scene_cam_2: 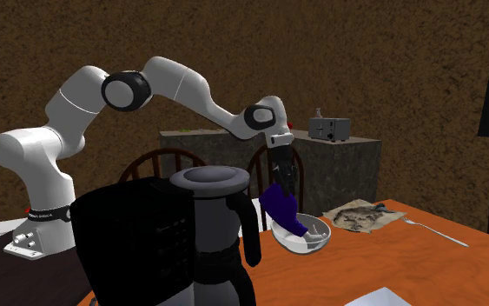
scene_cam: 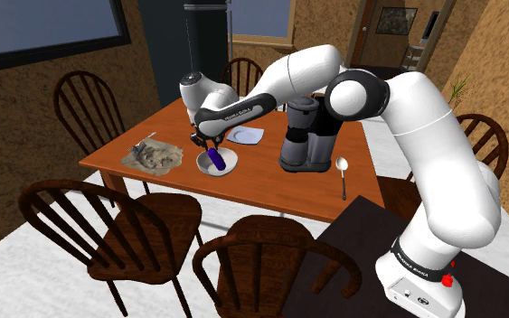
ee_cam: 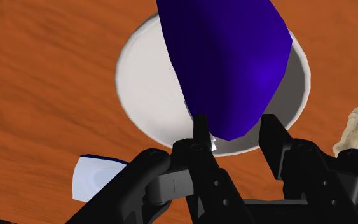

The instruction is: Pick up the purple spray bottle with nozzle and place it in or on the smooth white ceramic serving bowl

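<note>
Quick status from my end: the gripper [ee_cam: 233, 124] has its two fingers pinched on the narrow end of the purple spray bottle [ee_cam: 225, 63], so I'd call it clamped, just barely, right at the tips. The bottle hangs tilted, its far end down inside the white bowl [ee_cam: 139, 83] at the centre of the shoulder view. I figure it's angled like that so it lies down in the bowl on release rather than tipping out onto the table [ee_cam: 56, 76].
</note>
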### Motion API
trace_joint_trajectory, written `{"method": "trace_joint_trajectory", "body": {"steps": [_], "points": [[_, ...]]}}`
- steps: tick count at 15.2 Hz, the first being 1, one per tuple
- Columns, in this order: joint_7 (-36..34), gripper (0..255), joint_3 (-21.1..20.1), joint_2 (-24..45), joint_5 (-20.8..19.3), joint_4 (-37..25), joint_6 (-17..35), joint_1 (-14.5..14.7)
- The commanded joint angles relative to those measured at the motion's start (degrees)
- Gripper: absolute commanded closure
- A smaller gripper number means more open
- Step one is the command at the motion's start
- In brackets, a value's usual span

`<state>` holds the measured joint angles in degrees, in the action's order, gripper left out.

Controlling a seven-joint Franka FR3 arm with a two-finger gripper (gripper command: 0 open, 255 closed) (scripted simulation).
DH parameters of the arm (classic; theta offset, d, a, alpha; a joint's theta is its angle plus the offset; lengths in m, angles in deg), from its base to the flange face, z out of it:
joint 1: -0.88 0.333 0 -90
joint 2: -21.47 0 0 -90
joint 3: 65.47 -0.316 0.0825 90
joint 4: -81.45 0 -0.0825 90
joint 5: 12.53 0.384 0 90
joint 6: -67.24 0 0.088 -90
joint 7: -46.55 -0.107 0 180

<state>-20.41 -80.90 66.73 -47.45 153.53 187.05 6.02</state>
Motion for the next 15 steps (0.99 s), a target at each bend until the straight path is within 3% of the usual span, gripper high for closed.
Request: {"method": "trace_joint_trajectory", "body": {"steps": [1, 5, 6, 11, 15], "points": [[-0.01, 255, 0.01, 0.03, -0.02, -0.02, 0.04, 0.00], [-0.01, 255, 0.01, 0.03, -0.02, -0.02, 0.04, 0.00], [-0.01, 0, 0.01, 0.03, -0.02, -0.02, 0.05, 0.00], [-0.01, 0, 0.01, 0.04, -0.02, -0.04, 0.04, 0.01], [0.48, 0, -1.08, -4.00, 1.21, 0.05, -4.11, 0.68]]}}
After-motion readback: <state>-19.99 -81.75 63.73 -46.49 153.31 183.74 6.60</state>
